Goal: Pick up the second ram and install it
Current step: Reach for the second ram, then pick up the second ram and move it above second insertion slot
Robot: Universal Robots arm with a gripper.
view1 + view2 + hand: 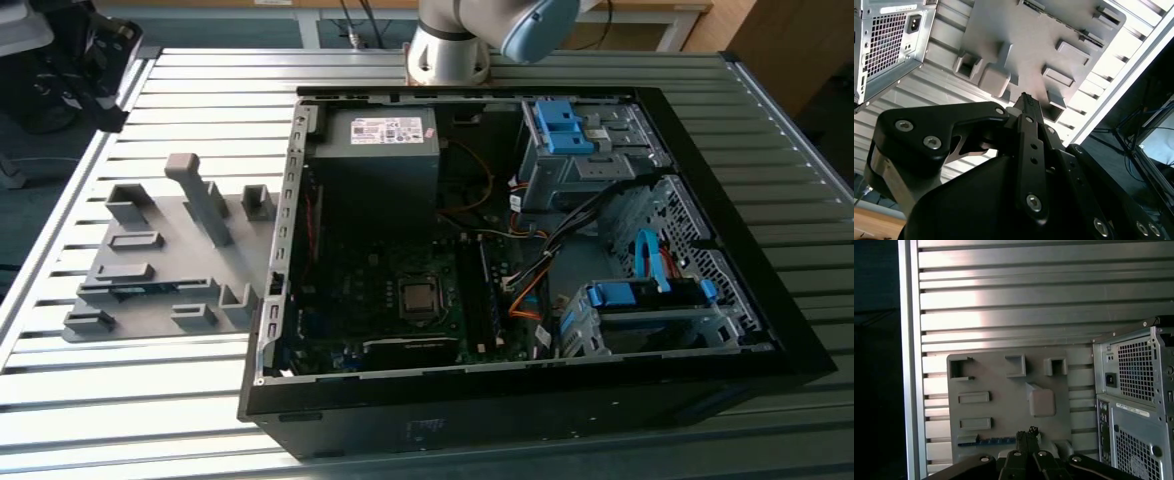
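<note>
"Black pincer (1029, 432), first wrist view: how far open?"

"Closed. Its two fingertips (1025, 435) meet with no visible gap, and nothing is held between them. The pincer hangs over the grey holder tray (167, 262), pointing down at it. It stands well above the tray."

"What do the containers hold?"

"The tray rests on the slatted metal table (134, 400), just beside the computer case (534, 405) on the exterior view's left. It carries upright grey posts (200, 200), several recesses, and the second ram (989, 441). The black case lies on its side with the open face upward. Inside it are a grey power supply (380, 150) at the far end, a green motherboard (347, 300) nearer, and blue drive brackets (561, 125) towards the exterior view's right."

"And the second ram itself?"

"It shows as a long, thin, blue-green strip. It sits in a long slot on the tray's near half, next to two shorter slots. In the first wrist view the closed fingertips overlap one end of the strip."
</note>
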